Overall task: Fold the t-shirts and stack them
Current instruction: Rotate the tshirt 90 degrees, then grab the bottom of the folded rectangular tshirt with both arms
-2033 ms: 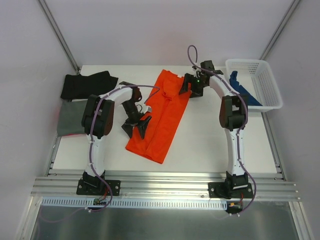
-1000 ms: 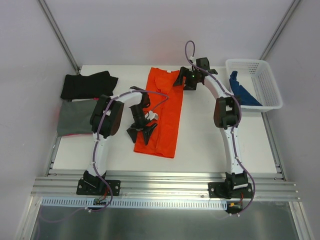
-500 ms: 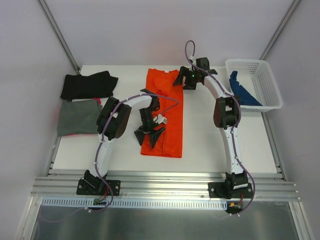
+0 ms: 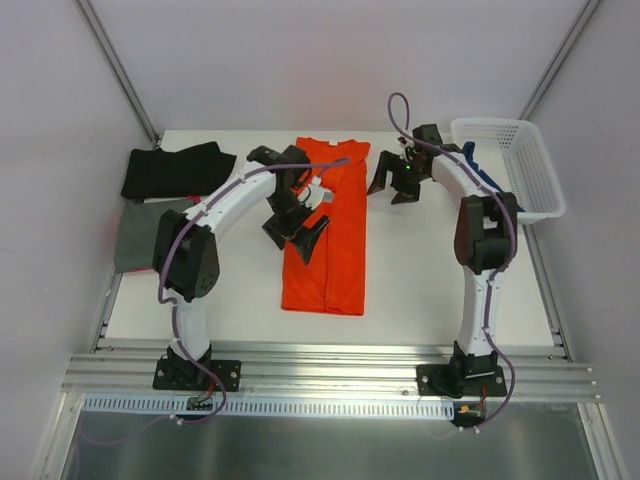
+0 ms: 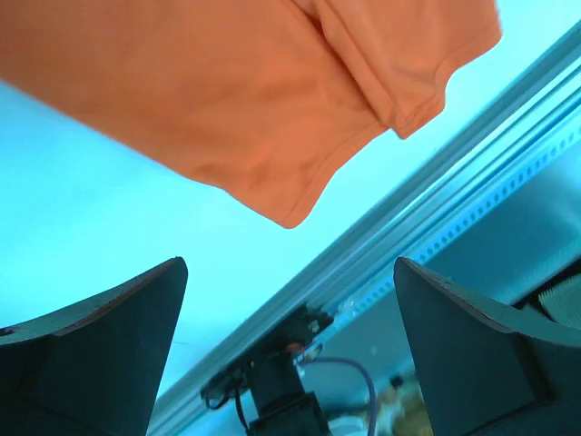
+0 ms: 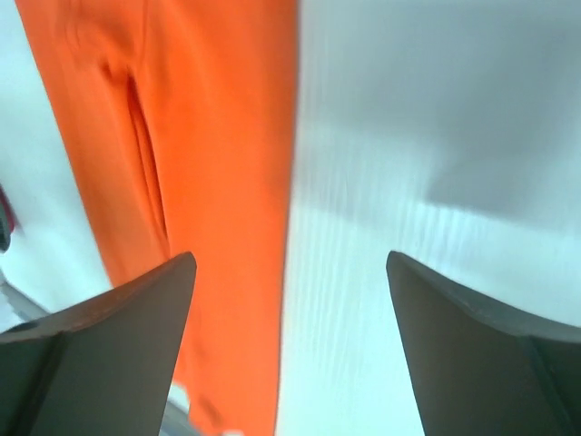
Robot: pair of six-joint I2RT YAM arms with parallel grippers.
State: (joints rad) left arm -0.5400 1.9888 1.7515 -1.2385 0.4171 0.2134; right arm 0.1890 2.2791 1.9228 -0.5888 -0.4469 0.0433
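The orange-red t-shirt (image 4: 330, 240) lies folded lengthwise as a long strip at the table's middle; it also shows in the left wrist view (image 5: 236, 100) and the right wrist view (image 6: 182, 136). My left gripper (image 4: 297, 237) is open and empty over the strip's left edge. My right gripper (image 4: 392, 188) is open and empty just right of the strip's top. A black t-shirt (image 4: 176, 170) and a dark grey t-shirt (image 4: 150, 235) lie at the left. A blue t-shirt (image 4: 483, 180) lies in the basket.
A white mesh basket (image 4: 520, 165) stands at the back right. Aluminium rails (image 4: 320, 365) run along the table's near edge; they also show in the left wrist view (image 5: 436, 182). Grey walls close in both sides.
The orange shirt was pulled from a slant to straight. Both grippers have let go of it and lifted; the left moved back up the strip, the right moved right.
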